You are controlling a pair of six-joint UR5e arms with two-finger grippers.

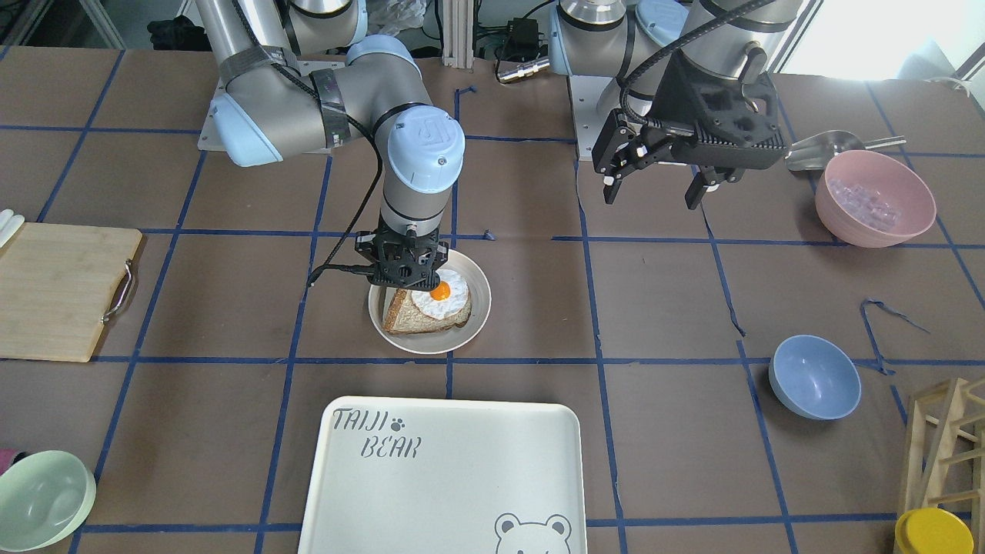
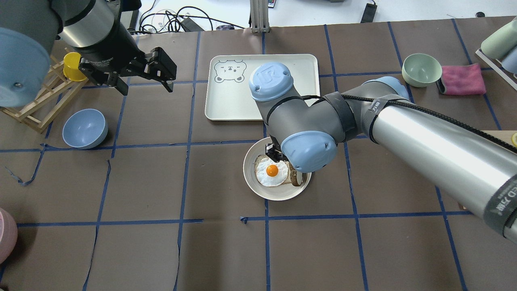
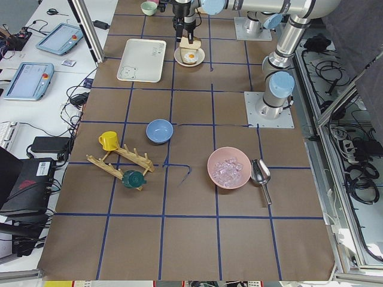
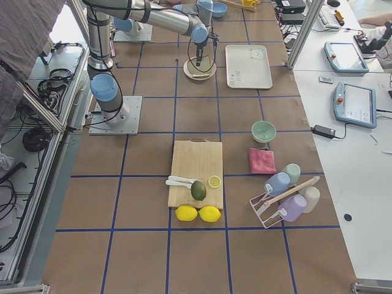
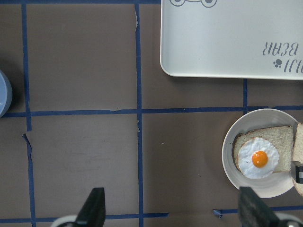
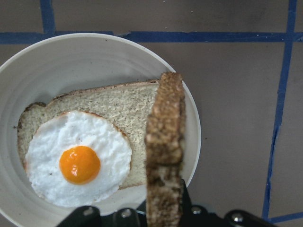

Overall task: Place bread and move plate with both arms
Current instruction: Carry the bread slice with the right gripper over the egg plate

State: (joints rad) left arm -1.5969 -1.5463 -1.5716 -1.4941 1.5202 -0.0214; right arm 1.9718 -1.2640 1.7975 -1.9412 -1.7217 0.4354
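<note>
The plate (image 1: 479,308) lies mid-table and carries a slice topped with a fried egg (image 1: 440,298). My right gripper (image 1: 402,269) is shut on the bread (image 6: 163,156), held on edge with its dark crust toward the wrist camera, just above the plate's side beside the egg slice. The bread (image 2: 297,178) shows past the wrist in the overhead view, over the plate (image 2: 278,195). I cannot tell whether it touches the plate. My left gripper (image 2: 144,85) is open and empty, held high, well away from the plate (image 5: 232,156).
The "TAIJI BEAR" tray (image 1: 442,477) lies just beyond the plate, on the operators' side. A blue bowl (image 1: 814,377), a pink bowl (image 1: 875,198) with a scoop, and a wooden rack (image 1: 946,446) are on my left. A cutting board (image 1: 58,288) and green bowl (image 1: 42,500) are on my right.
</note>
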